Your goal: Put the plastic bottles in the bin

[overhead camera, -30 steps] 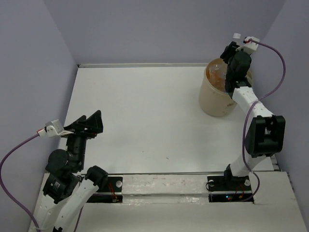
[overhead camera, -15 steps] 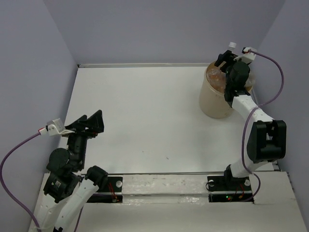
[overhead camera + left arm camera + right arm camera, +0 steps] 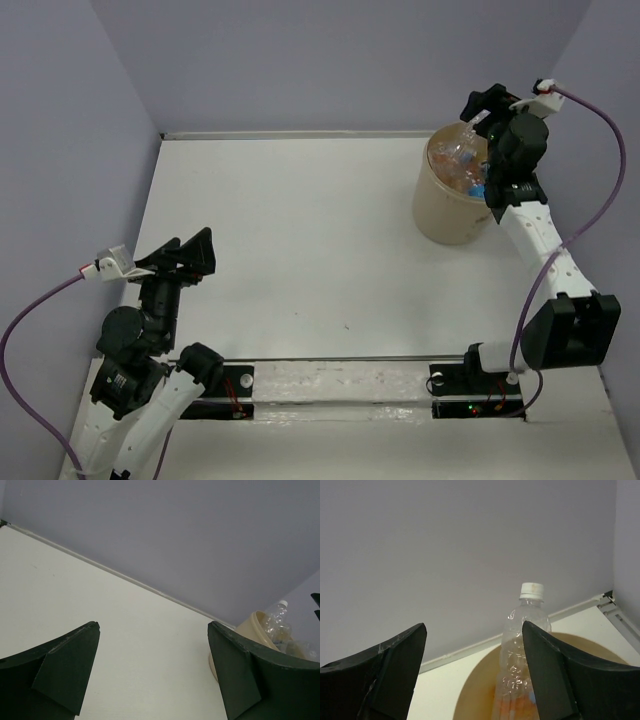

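The bin [image 3: 445, 215] is sitting at two o'clock on the bench [image 3: 300, 230], with bottles [image 3: 462, 160] lying inside. The right tool [image 3: 483, 103] is hanging over its far rim, and the left tool [image 3: 188, 248] is hanging at eight o'clock.

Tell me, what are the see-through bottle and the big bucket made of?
The bottle looks like thin clear plastic: glossy, ridged, see-through. The bin looks like matte tan paper or card, maybe plastic; it shows no shine.

Clear bottle [image 3: 522, 660]: thin glossy plastic, embossed, with a smooth white cap [image 3: 531, 590]. Bin [image 3: 440, 215] looks matt, papery tan. Table [image 3: 300, 230], flat matt white. Right gripper [image 3: 473, 630] shows dull black plastic fingers [image 3: 385, 665], faintly scuffed.
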